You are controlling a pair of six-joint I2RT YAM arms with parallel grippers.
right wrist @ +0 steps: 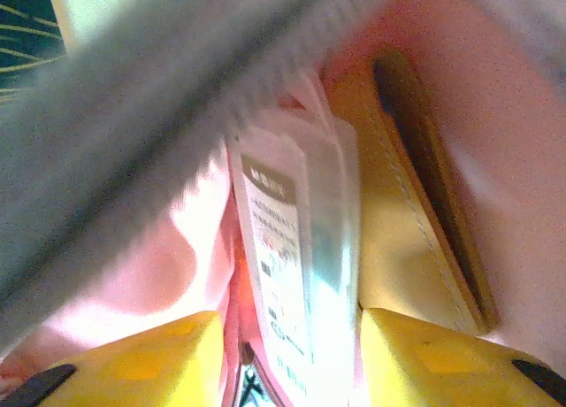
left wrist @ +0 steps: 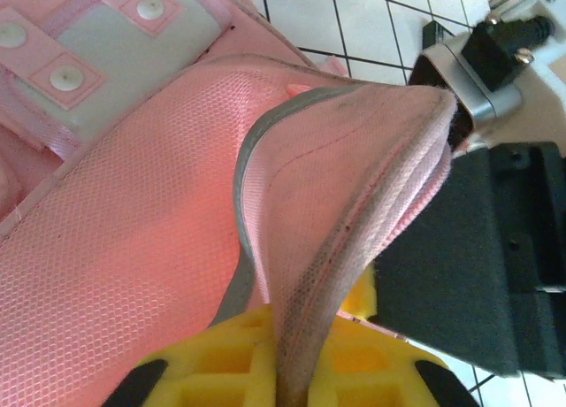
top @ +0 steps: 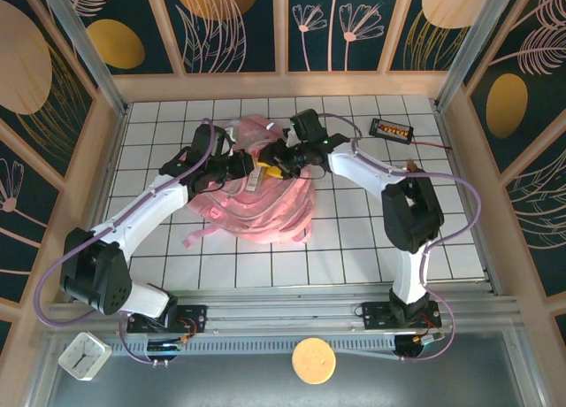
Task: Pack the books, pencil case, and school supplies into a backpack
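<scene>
We see the backpack (top: pixel 265 208) lying in the middle of the table (top: pixel 354 248), with both arms reaching in from left and right and meeting over its far part. The left gripper (left wrist: pixel 285 382) is pinching the backpack's rim (left wrist: pixel 354 203). In its wrist view the folded pink edge with a grey band runs down between the two yellow fingers (left wrist: pixel 195 372) and stands up as a flap above the mesh fabric. The black body of the right arm sits just right of that fold. The right gripper (right wrist: pixel 292 363) is inside the mouth of the backpack with its jaws spread. A white label (right wrist: pixel 283 248) in a clear sleeve hangs in the gap, and we cannot tell whether it touches either pad. Just right of the label, against the pink lining, stands a flat yellow pencil case with a dark edge. That view is blurred. A black gadget (top: pixel 392 129) with orange digits lies well apart, at the far right of the table.
</scene>
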